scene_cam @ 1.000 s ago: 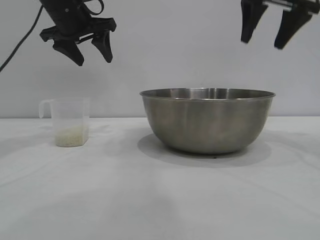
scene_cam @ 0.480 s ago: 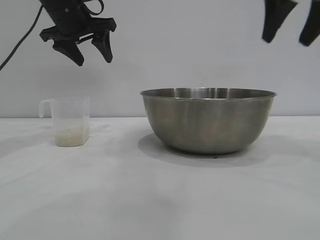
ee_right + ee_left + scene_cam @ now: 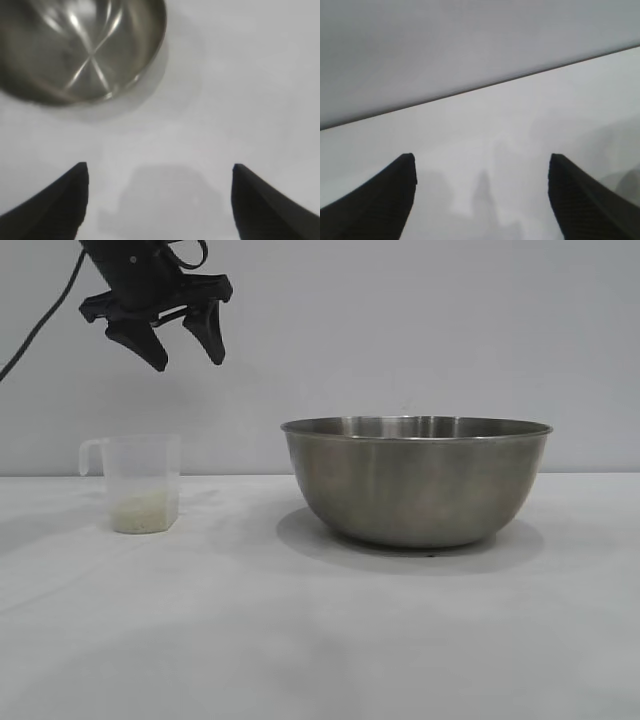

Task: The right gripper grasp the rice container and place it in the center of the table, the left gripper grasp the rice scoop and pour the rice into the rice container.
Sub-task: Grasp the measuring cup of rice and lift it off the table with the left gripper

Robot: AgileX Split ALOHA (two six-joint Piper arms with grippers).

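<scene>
Steel rice container (image 3: 416, 483) rests mid-desk (image 3: 300, 640), right of the rice scoop (image 3: 140, 483). Left gripper (image 3: 180, 340), fingers wide, hovers above the scoop; descend straight, straddle its wall. Right gripper (image 3: 159, 200): fingers wide, empty.

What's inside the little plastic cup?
The rice scoop holds a low layer of white rice at its bottom; the rest is empty. Its see-through wall shows everything, so nothing inside is hidden.

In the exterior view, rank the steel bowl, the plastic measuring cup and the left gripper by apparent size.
1. rice container, by far the largest.
2. and 3. rice scoop and left gripper: similar in apparent size, and the gripper is cut off at the frame, so left unranked.
</scene>
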